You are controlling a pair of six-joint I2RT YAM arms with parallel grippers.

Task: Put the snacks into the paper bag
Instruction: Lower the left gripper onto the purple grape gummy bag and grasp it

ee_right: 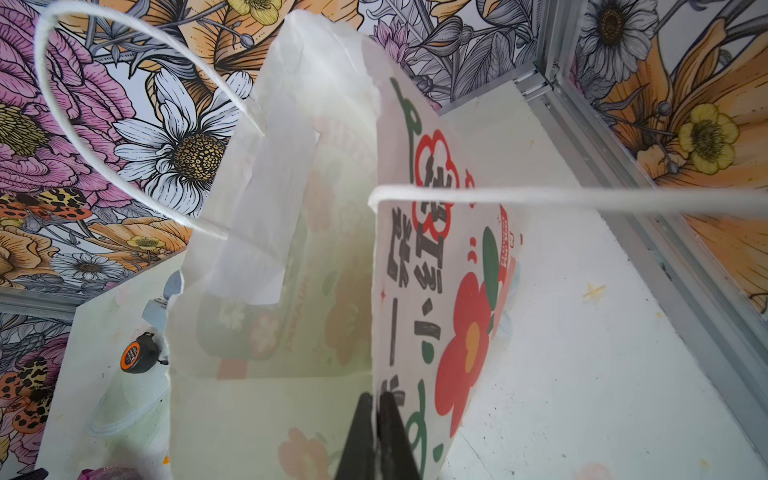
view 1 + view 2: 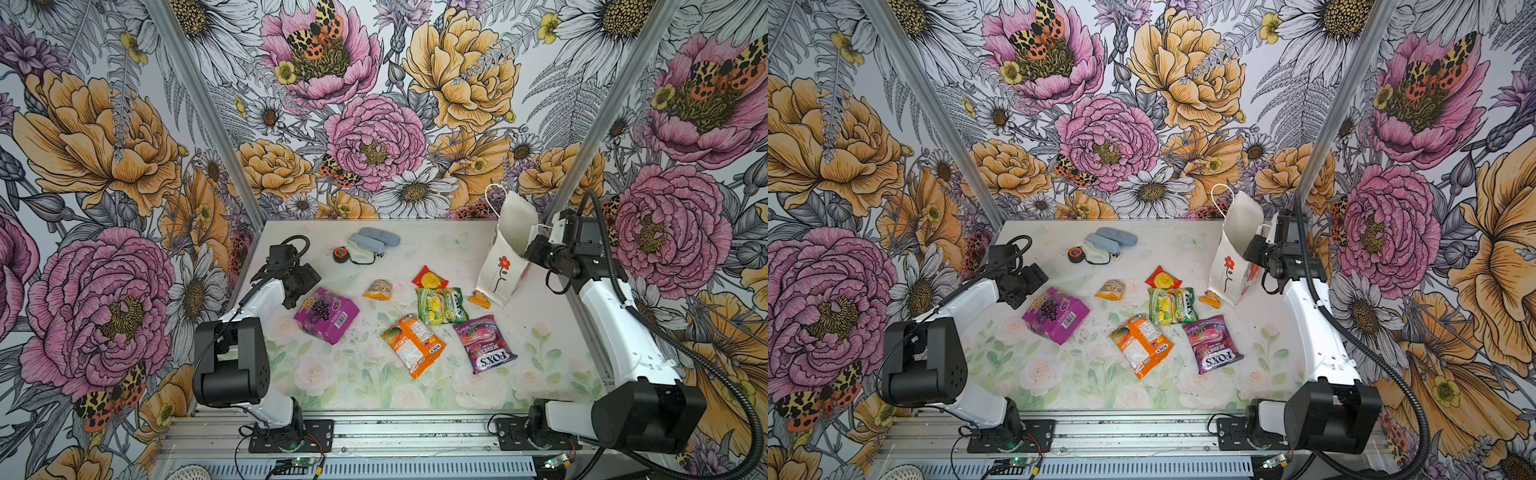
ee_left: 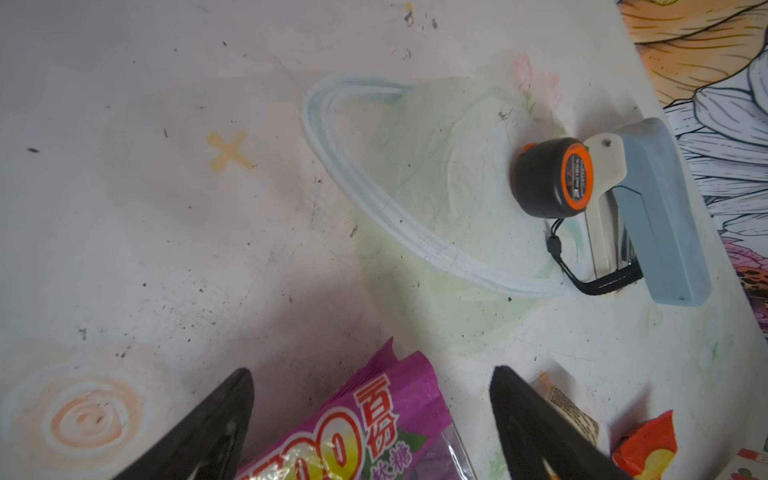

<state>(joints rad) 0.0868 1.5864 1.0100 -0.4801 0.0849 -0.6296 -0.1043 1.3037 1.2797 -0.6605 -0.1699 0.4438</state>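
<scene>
In both top views, a tall white paper bag [image 2: 498, 274] [image 2: 1229, 270] printed with a red flower stands at the far right of the pale floral surface [image 2: 353, 382]. The right pincer [image 2: 527, 251] is at its rim. Crinkly snack packets [image 2: 413, 345] lie loose mid-surface, and the left pincer [image 2: 293, 301] hovers over a purple plastic packet [image 2: 328, 316].

Left wrist view: the left pincer [image 3: 372, 374] stands wide apart, straddling the end of the purple plastic packet [image 3: 374, 424].

Right wrist view: the right pincer [image 1: 376, 403] is pressed together on the wall edge of the tall white paper bag [image 1: 270, 257].
</scene>
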